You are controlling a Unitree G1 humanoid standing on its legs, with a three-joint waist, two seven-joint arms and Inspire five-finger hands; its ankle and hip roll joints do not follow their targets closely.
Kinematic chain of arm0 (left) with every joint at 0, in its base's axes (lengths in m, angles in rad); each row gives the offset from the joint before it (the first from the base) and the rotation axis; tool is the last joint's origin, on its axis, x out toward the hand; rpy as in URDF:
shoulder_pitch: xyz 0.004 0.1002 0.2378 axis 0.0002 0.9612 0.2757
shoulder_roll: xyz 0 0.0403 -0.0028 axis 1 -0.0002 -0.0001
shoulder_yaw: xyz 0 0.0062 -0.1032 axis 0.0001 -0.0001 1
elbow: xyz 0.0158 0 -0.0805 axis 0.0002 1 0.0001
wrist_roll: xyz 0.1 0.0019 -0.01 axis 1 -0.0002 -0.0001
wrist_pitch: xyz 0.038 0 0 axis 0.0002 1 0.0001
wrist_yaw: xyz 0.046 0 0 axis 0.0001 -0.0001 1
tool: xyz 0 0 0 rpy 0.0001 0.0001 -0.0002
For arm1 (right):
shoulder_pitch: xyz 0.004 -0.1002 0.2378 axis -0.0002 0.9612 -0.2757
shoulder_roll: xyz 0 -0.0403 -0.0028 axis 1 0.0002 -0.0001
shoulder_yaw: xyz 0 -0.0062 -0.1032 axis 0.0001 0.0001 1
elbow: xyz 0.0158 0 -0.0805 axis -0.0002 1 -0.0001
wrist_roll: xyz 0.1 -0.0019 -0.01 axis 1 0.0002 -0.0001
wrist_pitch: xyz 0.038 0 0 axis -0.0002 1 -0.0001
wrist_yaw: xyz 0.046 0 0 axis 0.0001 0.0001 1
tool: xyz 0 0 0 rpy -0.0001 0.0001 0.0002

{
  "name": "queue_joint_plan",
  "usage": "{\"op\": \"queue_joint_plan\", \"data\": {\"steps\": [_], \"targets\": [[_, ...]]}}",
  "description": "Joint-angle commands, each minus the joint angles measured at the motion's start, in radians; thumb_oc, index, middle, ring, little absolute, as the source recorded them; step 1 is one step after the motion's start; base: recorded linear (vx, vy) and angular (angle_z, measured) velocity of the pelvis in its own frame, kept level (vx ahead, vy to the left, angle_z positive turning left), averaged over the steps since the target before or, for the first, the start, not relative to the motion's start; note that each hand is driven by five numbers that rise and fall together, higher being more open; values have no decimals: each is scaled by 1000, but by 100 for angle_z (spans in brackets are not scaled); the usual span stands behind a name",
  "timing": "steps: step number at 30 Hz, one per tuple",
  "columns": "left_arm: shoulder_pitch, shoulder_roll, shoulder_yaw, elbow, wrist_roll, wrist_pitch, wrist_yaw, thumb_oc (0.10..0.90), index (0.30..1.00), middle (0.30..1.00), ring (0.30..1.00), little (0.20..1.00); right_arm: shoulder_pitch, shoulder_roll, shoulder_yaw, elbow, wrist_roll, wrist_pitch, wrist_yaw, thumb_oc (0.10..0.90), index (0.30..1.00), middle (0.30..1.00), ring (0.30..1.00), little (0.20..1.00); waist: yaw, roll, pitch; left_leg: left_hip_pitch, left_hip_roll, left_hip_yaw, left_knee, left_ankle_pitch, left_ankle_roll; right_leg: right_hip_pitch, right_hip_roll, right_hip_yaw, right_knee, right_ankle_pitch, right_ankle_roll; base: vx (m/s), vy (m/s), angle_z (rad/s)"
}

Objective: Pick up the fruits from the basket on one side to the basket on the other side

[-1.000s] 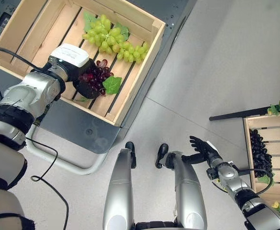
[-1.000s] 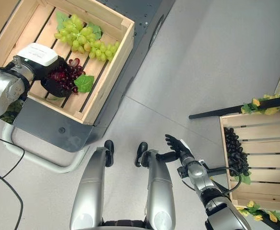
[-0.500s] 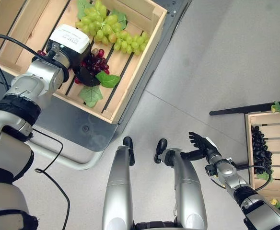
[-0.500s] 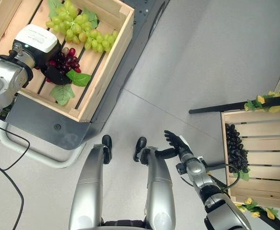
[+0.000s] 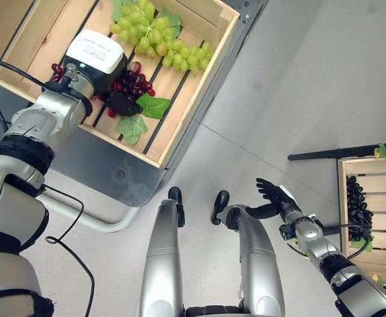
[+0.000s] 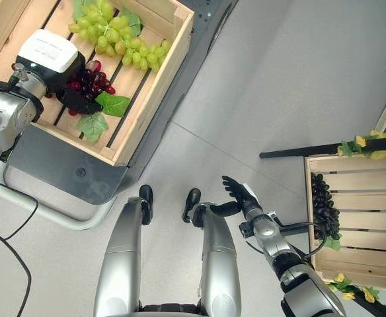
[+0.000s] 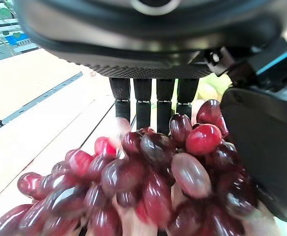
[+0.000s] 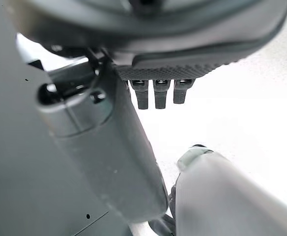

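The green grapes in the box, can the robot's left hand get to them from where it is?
Probably yes. The left hand sits in the same wooden crate, on the red grapes, and the green grapes lie just past them with nothing on top. But the hand looks busy with the red bunch first.

Two crates, one on each side

The left crate (image 5: 180,115) held two grape bunches (image 5: 156,36), one (image 5: 130,86) under the left hand (image 5: 117,99); the right crate (image 5: 344,198) held grapes (image 5: 358,208) too, well apart, with the right hand (image 5: 275,198) between.

Wooden crate (image 5: 192,112) apparently on grey cart (image 5: 107,168)
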Motion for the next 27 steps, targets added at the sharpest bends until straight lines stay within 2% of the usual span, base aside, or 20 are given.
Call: {"op": "queue_joint_plan", "data": {"steps": [1,3,12,17,20,23,25,26,27], "targets": [[84,26,7,153,49,60,52,400,300,300,300,300,38,-17,-24,-38,35,-60,-42,800,900,900,900,900,-26,1,-1,90,-38,67,-74,-70,28,75,-5,4,-83,67,40,7,-34,-7],[96,31,17,133,63,23,125,400,300,300,300,300,39,-13,-27,-31,35,-62,-43,800,900,900,900,900,-22,8,-1,115,-40,66,-78,-74,29,96,-8,4,-81,62,40,13,-41,-5],[143,50,59,76,63,-80,289,400,300,300,300,300,54,-10,-45,-23,21,-68,-33,800,900,900,900,900,-16,23,-1,200,-44,64,-105,-74,28,174,-10,13,-110,58,38,5,-17,-6],[191,52,126,44,-132,-105,328,400,300,300,300,300,75,-6,-52,-37,18,-63,-25,800,900,900,900,900,-11,30,-1,276,-48,60,-133,-72,28,238,-12,21,-131,55,39,7,-40,-6],[226,42,191,34,-230,-133,349,400,300,300,300,300,90,1,-56,-44,11,-64,-25,800,900,900,900,900,-8,34,-1,315,-51,59,-150,-69,29,273,-12,26,-147,54,39,14,-38,-4],[304,17,332,1,-367,-180,369,400,300,300,300,300,119,13,-67,-65,5,-69,-28,800,900,900,900,900,-2,40,-1,388,-57,56,-186,-64,27,339,-16,30,-178,54,40,44,-45,0],[331,7,379,-11,-402,-188,368,400,300,300,300,300,130,17,-69,-77,-1,-66,-28,800,900,900,900,900,0,43,-1,423,-61,50,-200,-73,21,370,-16,34,-187,45,49,82,-31,0],[369,-11,454,-29,-453,-206,368,400,300,300,300,300,143,25,-71,-94,-8,-64,-30,800,900,900,900,900,2,45,-1,458,-63,51,-218,-72,20,400,-19,34,-199,43,51,24,-39,1],[379,-16,476,-37,-467,-211,367,400,300,300,300,300,146,28,-72,-98,-10,-64,-32,800,900,900,900,900,2,46,-2,465,-64,52,-225,-68,20,406,-20,34,-204,45,50,13,-49,-1]]}}
